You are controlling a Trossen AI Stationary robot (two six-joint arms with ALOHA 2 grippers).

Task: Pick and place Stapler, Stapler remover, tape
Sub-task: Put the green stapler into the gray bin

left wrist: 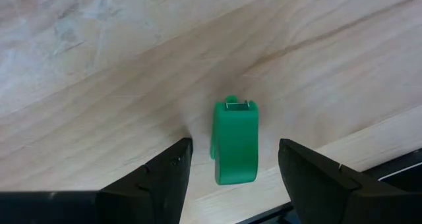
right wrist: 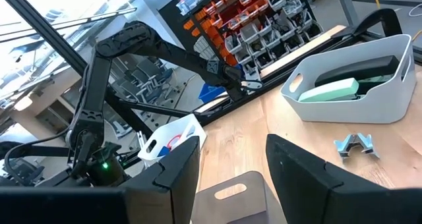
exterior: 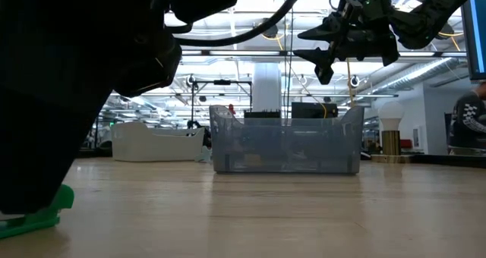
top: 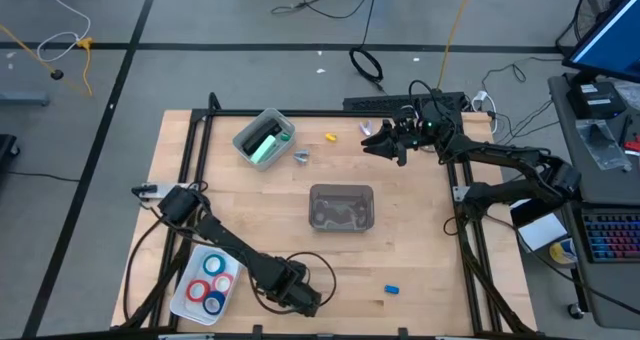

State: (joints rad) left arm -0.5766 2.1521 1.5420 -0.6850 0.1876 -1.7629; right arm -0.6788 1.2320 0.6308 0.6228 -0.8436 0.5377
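The mint-green stapler lies in a white bin at the far left-centre. A silvery stapler remover sits on the wood beside that bin. Tape rings, blue and red, lie in a white tray at the near left. My left gripper points down near the front edge, open. Its fingers stand on either side of a small bright-green plastic piece that lies flat on the table. My right gripper is open and held level, high above the far right.
A clear grey bin stands at the table's middle. A small yellow piece lies at the far side and a small blue piece near the front right. Black frame rails run along the table's left and right sides.
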